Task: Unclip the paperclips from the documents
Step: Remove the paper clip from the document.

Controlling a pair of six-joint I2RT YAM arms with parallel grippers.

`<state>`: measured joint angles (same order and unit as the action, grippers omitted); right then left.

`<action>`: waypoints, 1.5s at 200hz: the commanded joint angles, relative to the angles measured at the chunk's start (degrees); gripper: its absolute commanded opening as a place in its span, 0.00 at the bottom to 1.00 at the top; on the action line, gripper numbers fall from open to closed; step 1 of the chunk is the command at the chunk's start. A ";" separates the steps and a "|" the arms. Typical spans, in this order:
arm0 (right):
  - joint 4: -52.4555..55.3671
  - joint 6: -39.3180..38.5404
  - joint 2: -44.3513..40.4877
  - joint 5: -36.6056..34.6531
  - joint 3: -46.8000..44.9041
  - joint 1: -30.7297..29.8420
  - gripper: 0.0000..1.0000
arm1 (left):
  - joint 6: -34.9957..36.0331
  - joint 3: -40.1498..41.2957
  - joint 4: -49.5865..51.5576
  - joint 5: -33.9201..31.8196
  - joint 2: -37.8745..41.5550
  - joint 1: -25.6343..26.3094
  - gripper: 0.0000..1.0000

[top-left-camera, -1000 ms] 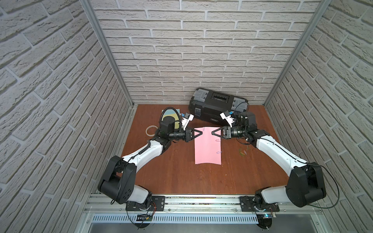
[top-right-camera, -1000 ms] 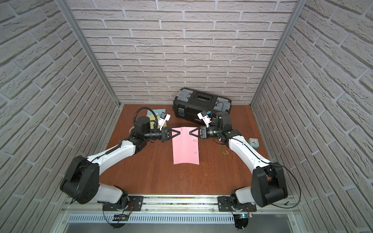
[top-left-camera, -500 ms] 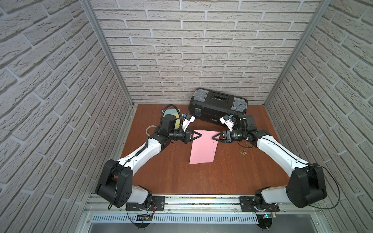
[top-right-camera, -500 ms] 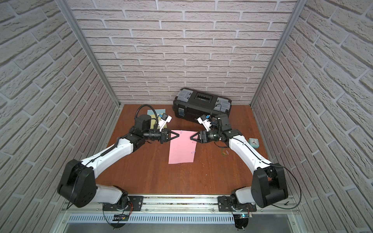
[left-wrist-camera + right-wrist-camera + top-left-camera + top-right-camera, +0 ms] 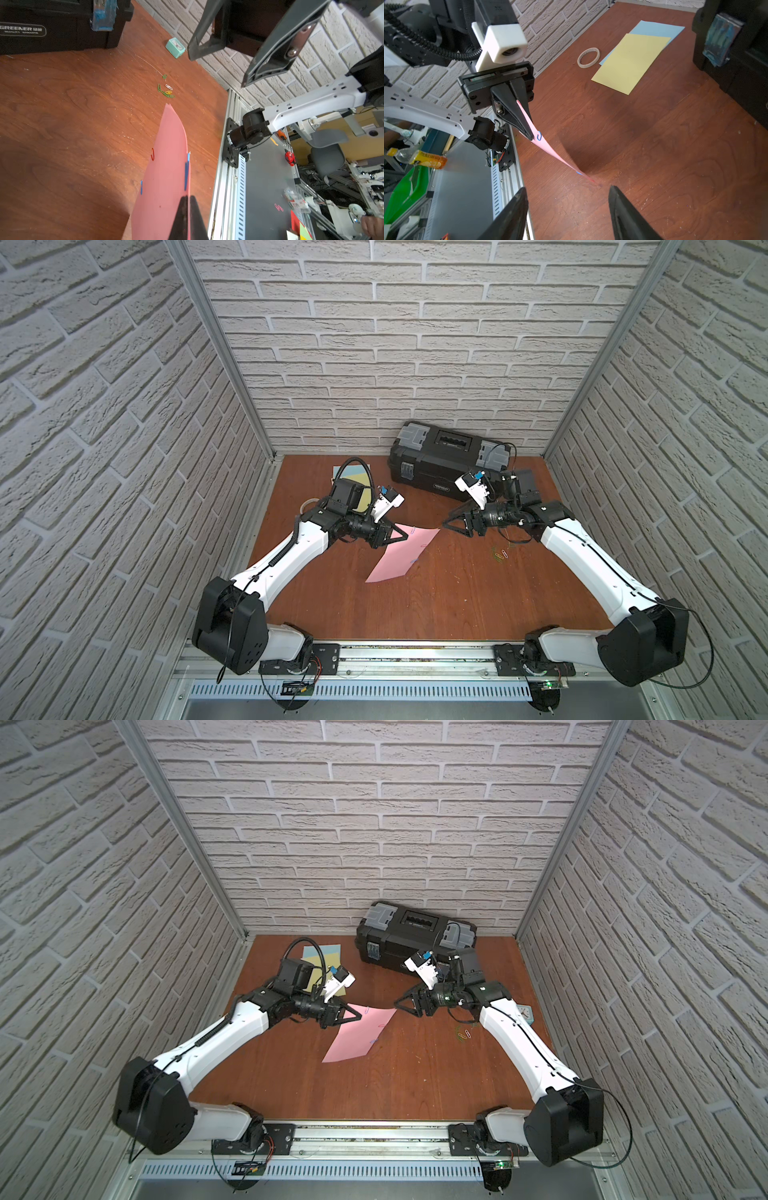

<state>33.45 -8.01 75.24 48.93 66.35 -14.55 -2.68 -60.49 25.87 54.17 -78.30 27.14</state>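
Brick walls [image 5: 415,344] ring the counter [image 5: 436,605], at whose middle the floppy pink sheet [image 5: 401,558] droops from the closed left fingers [image 5: 517,116], right fingers [image 5: 623,214] open beside it; its tiny, likely slippery paperclips [image 5: 186,174] want pinching by their outer loops.

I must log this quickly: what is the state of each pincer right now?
Left pincer: closed, holding the pink sheet at one corner.
Right pincer: open, holding nothing.

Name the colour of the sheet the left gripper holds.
Pink sheet; clearest in a top view.
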 commanded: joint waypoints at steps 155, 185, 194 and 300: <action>9.68 -22.40 19.59 13.93 14.52 -10.59 0.46 | 9.80 -3.47 8.76 2.42 -0.08 0.55 0.00; 10.81 -23.08 20.01 14.85 14.46 -10.59 0.38 | 9.80 -3.58 8.76 2.34 -0.27 0.44 0.00; 11.06 -23.18 20.12 15.13 14.51 -10.59 0.35 | 9.80 -3.58 8.76 2.34 -0.32 0.47 0.00; 12.75 -24.42 21.35 17.30 14.83 -10.94 0.19 | 9.87 -3.55 8.76 2.07 -0.17 0.42 0.00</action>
<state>45.10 -31.00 96.49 64.38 80.12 -25.04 5.41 -62.63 33.98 54.96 -78.70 27.42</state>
